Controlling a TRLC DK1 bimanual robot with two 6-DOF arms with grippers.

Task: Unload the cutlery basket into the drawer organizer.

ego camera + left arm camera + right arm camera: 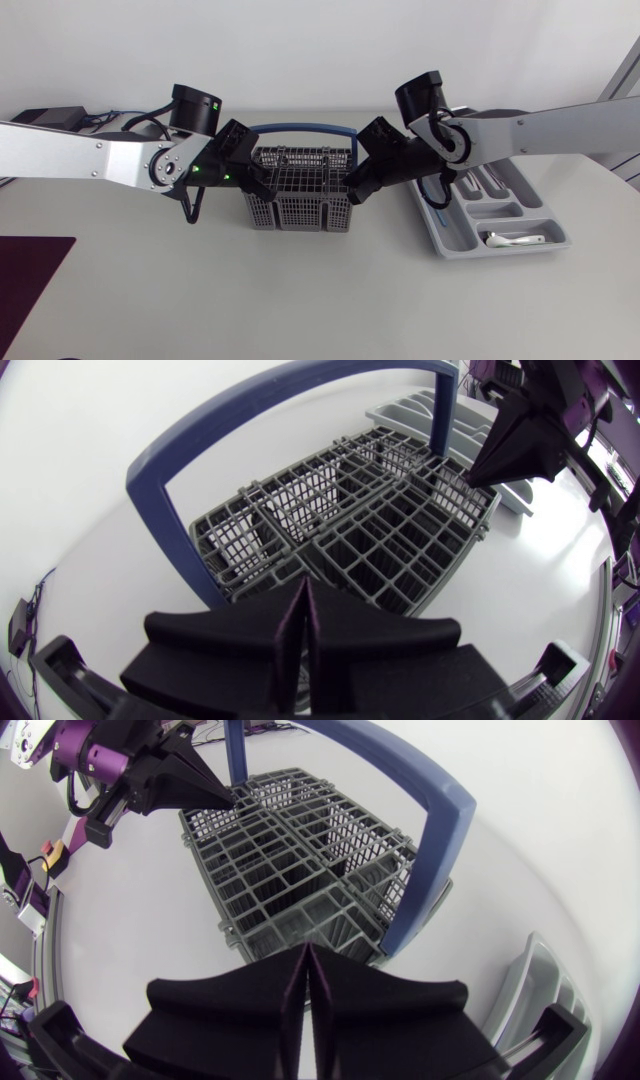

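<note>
Centrally on the white table (300,300) stands the grey cutlery basket (297,190); left gripper (262,188) and right gripper (352,194), both closed on nothing, sit at its opposite ends. Rightward, the drawer organizer (450,240) holds a white spoon (512,239); a dark mat (30,270) lies far left

From above, the left tool (262,186) covers the cutlery basket's (298,192) left end, the right tool (353,190) its right end. The right arm (530,130) hides the drawer organizer's (556,228) far left corner. The white piece (515,239) in its near compartment is too small to identify. A dark mat (30,275) is cut off near left.
</note>
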